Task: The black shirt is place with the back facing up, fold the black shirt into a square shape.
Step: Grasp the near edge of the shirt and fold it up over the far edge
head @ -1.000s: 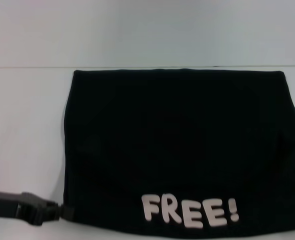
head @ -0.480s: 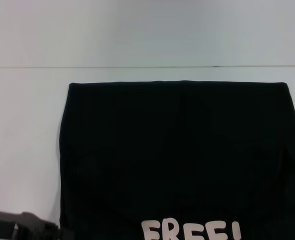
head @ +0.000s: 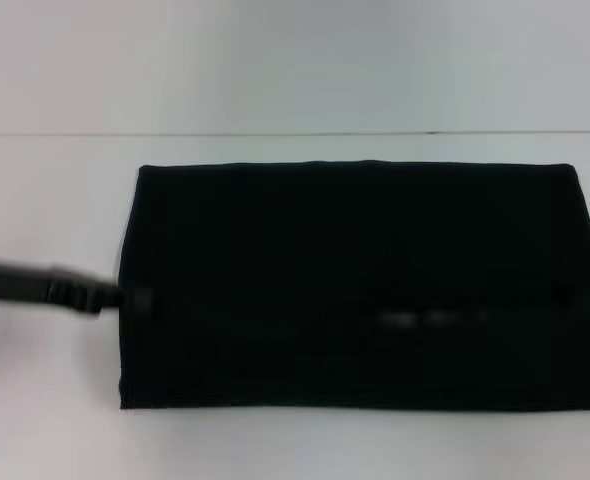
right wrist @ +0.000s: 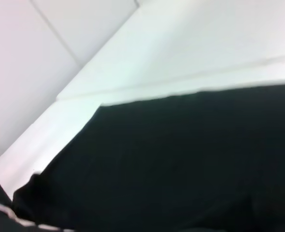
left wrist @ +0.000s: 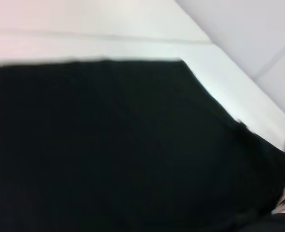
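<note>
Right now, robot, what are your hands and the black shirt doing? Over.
Left gripper at the black shirt's left edge, grip unclear. Right gripper not visible. Shirt mid-fold on the white table, its near edge held up, not square yet. Nothing in the way.

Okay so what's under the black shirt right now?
With its near edge held up mid-fold, the black shirt lies partly on the white table, which shows bare around it. The left gripper meets its left edge. Whatever lies beneath the cloth, lower layers included, is covered and cannot be seen.
</note>
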{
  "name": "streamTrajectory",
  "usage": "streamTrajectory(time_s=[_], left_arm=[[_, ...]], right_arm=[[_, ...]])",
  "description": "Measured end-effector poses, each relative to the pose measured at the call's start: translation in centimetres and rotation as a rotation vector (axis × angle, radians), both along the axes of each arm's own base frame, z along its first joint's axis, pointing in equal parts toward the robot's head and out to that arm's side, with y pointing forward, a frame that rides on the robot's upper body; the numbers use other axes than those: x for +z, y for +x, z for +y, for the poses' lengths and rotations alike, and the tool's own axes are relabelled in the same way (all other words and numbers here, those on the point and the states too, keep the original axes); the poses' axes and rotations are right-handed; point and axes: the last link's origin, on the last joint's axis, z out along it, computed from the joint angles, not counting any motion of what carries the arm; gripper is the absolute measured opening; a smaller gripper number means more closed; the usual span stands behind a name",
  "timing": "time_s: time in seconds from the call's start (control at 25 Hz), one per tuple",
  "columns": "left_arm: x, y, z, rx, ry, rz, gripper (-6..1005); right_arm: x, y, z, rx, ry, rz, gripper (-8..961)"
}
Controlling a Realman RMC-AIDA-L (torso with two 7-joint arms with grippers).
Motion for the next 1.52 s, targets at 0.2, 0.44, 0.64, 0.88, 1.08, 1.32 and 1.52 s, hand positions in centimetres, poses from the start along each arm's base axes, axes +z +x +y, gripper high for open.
streamTrajectory(time_s=[0.2,0.44,0.64,0.88,1.08,1.32,1.52], left_arm=[[-0.2,0.8,4.6,0.024,0.123,0.084,0],[-1.4,0.9,7.7,0.029,0.213,0.212,0],[-2.3,1.4,9.1,0.013,0.263,0.286,0],[-2.5,2.5,11.0,-0.029,0.322,0.352,0],[-2.4,3.6,12.1,-0.052,0.36,0.37,0],[-2.1,4.7,13.3,-0.074,0.404,0.392,-1],[-2.2,5.2,14.1,-0.078,0.438,0.406,-1]], right_arm=[[-0.7,-1.6,4.9,-0.032,0.073,-0.042,42],[-3.3,-3.0,10.7,-0.131,0.149,-0.133,42],[-4.6,-3.6,12.9,-0.18,0.193,-0.191,41],[-5.0,-4.5,14.6,-0.206,0.249,-0.223,41],[-4.2,-4.7,15.2,-0.226,0.276,-0.215,41],[-3.3,-4.8,15.9,-0.233,0.31,-0.229,41],[-2.9,-5.5,16.8,-0.225,0.342,-0.251,41]])
